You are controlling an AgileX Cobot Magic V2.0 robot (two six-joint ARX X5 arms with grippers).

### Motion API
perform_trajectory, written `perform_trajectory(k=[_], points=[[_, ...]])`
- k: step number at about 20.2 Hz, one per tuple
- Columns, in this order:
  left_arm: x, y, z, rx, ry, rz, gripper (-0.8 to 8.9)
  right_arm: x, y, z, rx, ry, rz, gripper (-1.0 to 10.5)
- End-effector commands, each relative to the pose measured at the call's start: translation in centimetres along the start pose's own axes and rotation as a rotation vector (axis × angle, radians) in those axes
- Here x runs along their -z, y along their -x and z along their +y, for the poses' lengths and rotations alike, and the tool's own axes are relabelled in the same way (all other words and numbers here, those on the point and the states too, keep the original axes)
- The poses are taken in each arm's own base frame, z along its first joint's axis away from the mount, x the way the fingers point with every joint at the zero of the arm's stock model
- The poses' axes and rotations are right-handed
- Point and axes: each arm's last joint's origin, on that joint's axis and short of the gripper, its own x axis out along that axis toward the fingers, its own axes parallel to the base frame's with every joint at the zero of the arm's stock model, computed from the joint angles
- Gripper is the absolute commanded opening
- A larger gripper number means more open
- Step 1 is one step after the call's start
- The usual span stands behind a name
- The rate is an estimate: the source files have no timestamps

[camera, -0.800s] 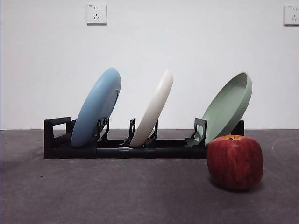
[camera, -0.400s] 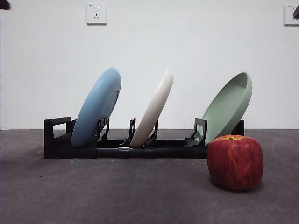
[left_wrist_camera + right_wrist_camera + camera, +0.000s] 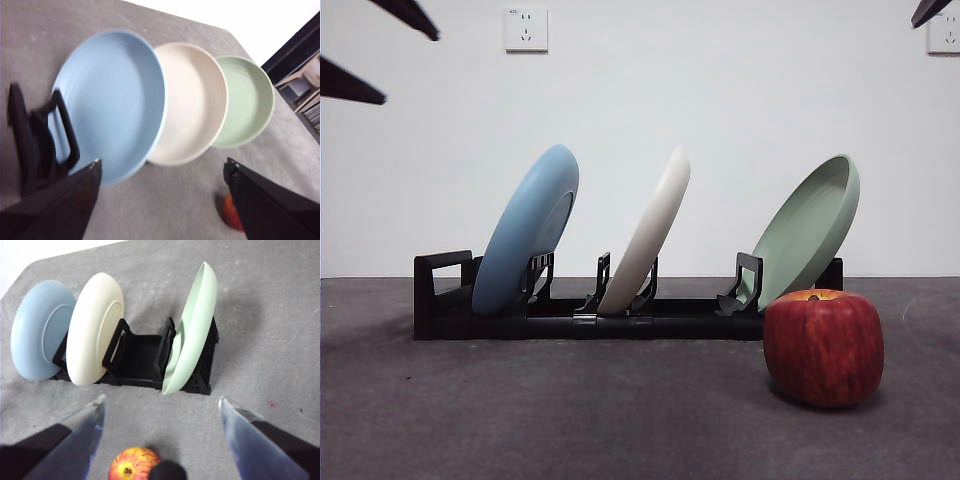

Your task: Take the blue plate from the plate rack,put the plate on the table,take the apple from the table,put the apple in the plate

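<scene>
The blue plate (image 3: 525, 232) leans in the left slot of the black plate rack (image 3: 440, 300), which stands on the dark grey table (image 3: 570, 420). The red apple (image 3: 823, 347) sits on the table in front of the rack's right end. My left gripper (image 3: 162, 165) is open and empty, high above the blue plate (image 3: 112, 100); its two black tips (image 3: 408, 66) show at the front view's top left. My right gripper (image 3: 161, 400) is open and empty, high above the apple (image 3: 134, 463) and the rack (image 3: 140, 357).
A cream-white plate (image 3: 648, 232) leans in the rack's middle slot and a pale green plate (image 3: 810, 230) in its right slot, just behind the apple. A white wall with two sockets stands behind the table. A black tip (image 3: 928, 10) shows at the top right corner.
Black jaw tips have come further into the front view's top corners, two at the left and one at the right. The plates, rack and apple have not moved.
</scene>
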Motion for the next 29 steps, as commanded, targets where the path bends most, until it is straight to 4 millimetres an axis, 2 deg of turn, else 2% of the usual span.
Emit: perform_trajectory(k=[1,5,7,10,14,18,20,23,24,29], points=[[-2.2,-1.8,-0.8,0.007,-0.032,0.005,4.09,-0.1,0.0,0.0,-0.003,0.008,-0.002,3.8],[-5.4,-5.9,-1.7,-0.051,-0.111,0.063,4.05,-0.1,0.0,0.0,-0.003,0.006,-0.002,3.8],[-6.2,-8.2,-1.9,-0.051,-0.145,0.099,4.05,-0.1,0.0,0.0,-0.001,0.006,-0.002,3.8],[-6.5,-11.7,-1.9,-0.072,-0.162,0.140,4.04,-0.1,0.0,0.0,0.000,0.006,-0.002,3.8],[-5.4,-14.9,-1.1,-0.101,-0.195,0.206,4.04,-0.1,0.0,0.0,0.000,0.006,-0.002,3.8],[-4.7,-16.0,-0.3,-0.109,-0.181,0.244,3.94,-0.1,0.0,0.0,0.001,0.006,-0.002,3.8],[-4.5,-16.2,-0.2,-0.108,-0.177,0.256,2.67,-0.1,0.0,0.0,0.001,0.006,-0.002,3.8],[-4.4,-16.3,-0.5,-0.090,-0.195,0.261,0.19,-0.1,0.0,0.0,0.002,0.006,-0.002,3.8],[-4.3,-16.3,-0.6,-0.087,-0.215,0.265,-0.12,-0.1,0.0,0.0,0.002,0.006,-0.002,3.8],[-4.4,-16.4,-1.0,-0.077,-0.228,0.253,-0.09,-0.1,0.0,0.0,0.005,0.006,-0.002,3.8]])
